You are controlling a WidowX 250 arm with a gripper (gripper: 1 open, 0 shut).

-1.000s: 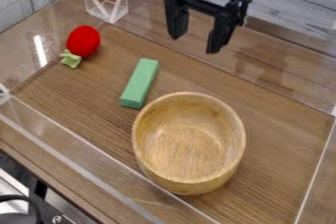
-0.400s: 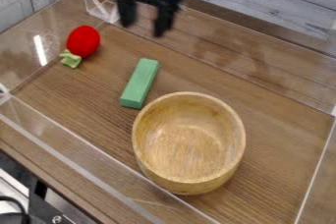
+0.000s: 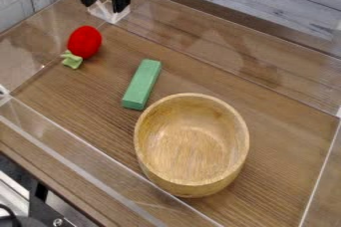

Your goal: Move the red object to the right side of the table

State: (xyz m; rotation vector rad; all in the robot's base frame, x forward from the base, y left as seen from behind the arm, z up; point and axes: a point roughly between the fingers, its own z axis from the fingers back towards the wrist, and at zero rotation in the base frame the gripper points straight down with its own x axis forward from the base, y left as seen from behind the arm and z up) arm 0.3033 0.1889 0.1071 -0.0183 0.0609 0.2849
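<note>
- Camera view, taken from the near side of the counter (image 3: 253, 82), shows us the tool (image 3: 104, 2) at the far left, hanging above the surface with its fingers pointing down.
- We find the tool's jaws spread wide with nothing between them; it holds no item.
- We locate the red object (image 3: 84, 40) on the left part of the counter, resting on the wood just nearer than the tool and apart from it. A small light-green leafy bit (image 3: 70, 61) lies beside it on the near side.
- We judge the wide jaws and the position over the left end to be preparation for a descent onto the red object, which has not yet been gripped.
- We note the green block (image 3: 142, 83) lying flat near the centre and the wooden bowl (image 3: 192, 143) near and right of it. Both stand between the red object and the right side, so we expect a carry to need height to pass over them.
- We observe a clear acrylic wall (image 3: 27, 121) bordering the counter; the far-left corner leaves limited room around the tool.
</note>
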